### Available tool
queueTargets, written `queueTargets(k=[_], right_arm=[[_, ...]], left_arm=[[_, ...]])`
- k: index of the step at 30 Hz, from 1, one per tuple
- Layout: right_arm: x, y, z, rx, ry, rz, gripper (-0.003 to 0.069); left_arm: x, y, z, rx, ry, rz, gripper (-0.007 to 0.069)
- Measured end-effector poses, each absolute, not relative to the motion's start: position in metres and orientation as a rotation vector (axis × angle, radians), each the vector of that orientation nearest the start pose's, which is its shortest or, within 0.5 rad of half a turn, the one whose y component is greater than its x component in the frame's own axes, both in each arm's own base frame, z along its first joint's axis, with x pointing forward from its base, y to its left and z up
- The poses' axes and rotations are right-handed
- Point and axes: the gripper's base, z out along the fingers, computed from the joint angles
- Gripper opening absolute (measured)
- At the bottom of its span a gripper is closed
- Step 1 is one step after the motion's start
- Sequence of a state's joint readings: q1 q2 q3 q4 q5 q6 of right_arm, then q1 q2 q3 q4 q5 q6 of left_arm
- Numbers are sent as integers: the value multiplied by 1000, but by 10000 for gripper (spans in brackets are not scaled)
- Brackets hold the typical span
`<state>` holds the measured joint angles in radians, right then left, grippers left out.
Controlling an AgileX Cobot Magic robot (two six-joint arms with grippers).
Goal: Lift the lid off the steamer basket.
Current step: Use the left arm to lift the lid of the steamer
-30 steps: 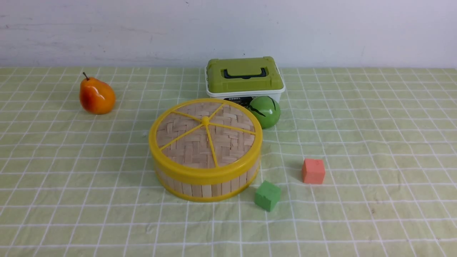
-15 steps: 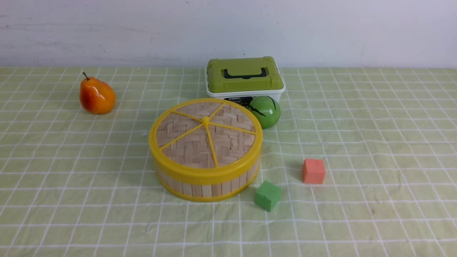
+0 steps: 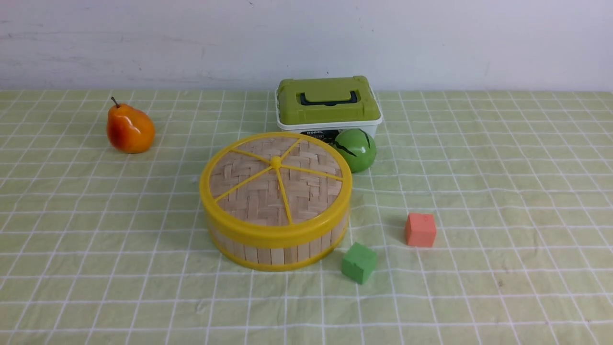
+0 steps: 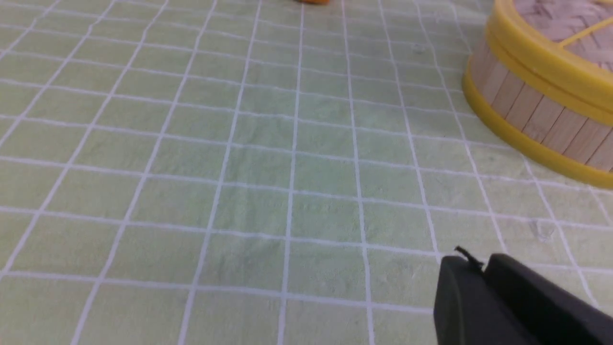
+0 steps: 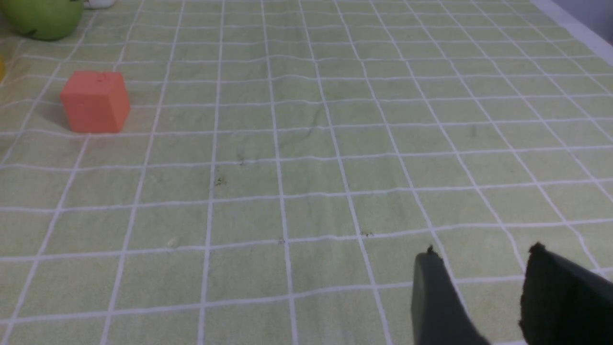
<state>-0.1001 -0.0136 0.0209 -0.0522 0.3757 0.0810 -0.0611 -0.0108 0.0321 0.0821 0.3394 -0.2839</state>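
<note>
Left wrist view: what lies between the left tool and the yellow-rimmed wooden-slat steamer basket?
Only bare green checked tablecloth separates the left tool from the steamer basket in that view.

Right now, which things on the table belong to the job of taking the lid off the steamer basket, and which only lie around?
For the job: the lid; the steamer basket under it.
Just lying about: pear; white box with green lid; green round fruit; green cube; red cube.
</note>
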Motion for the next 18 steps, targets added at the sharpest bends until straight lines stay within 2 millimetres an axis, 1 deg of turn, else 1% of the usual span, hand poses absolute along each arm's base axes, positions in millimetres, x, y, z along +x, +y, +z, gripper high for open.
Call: queueTargets(k=[1, 5, 7, 8, 9, 13, 14, 16, 17, 18], right_arm=[[52, -7, 173, 137, 1862, -65, 241], [52, -7, 173, 137, 1862, -65, 241], [52, -7, 173, 137, 1862, -65, 241], [52, -7, 173, 137, 1862, -65, 241], [52, -7, 173, 137, 1862, -65, 241], [52, -7, 173, 137, 1862, -65, 241], [52, -7, 173, 137, 1862, -65, 241], [52, -7, 173, 137, 1862, -65, 241], [52, -7, 173, 137, 1862, -65, 241], [52, -7, 173, 137, 1862, -65, 241]], left_arm=[[54, -1, 173, -154, 1835, -165, 57], [57, -3, 192, -128, 1621, -203, 61], [56, -4, 208, -105, 1450, -225, 64], [56, -4, 209, -103, 1433, -227, 64], [53, -5, 221, -86, 1300, -244, 68], [43, -6, 245, -54, 1020, -282, 75], [38, -6, 252, -47, 922, -302, 76], [32, -6, 260, -54, 813, -345, 76], [31, -5, 260, -56, 803, -351, 76], [28, -4, 264, -84, 755, -403, 76]])
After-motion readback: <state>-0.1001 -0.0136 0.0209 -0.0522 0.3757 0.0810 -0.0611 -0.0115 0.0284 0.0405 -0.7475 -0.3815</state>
